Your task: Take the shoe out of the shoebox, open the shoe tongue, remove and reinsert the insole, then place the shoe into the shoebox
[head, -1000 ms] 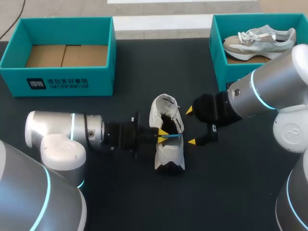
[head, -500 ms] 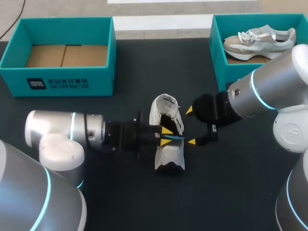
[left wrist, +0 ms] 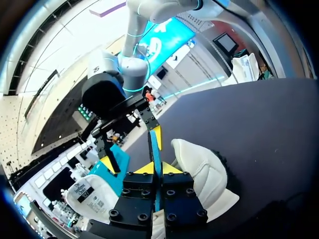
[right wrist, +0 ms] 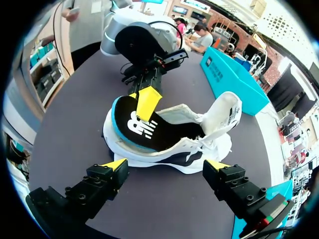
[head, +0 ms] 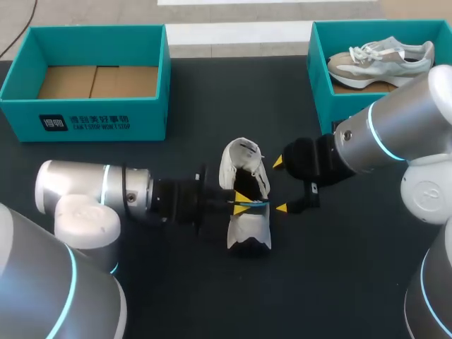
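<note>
at desk [head: 339, 282] centre, left hand [head: 241, 201], pinching the insole [right wrist: 142, 132], should draw it toward nine o'clock while spread right hand [head: 280, 185] stays clear of the shoe [head: 247, 227].

You see insole [left wrist: 155, 147] edge-on in head and left wrist views; left tool [left wrist: 156, 168] hides shoe [left wrist: 207, 174] middle. Right arm [head: 395, 134] covers right shoebox [head: 319, 85] corner.

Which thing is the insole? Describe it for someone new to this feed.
At the middle of the dark table lies a white shoe. The insole pokes out of its opening, pinched in the left gripper: black-topped with a blue rim, unlike the white shoe around it.
</note>
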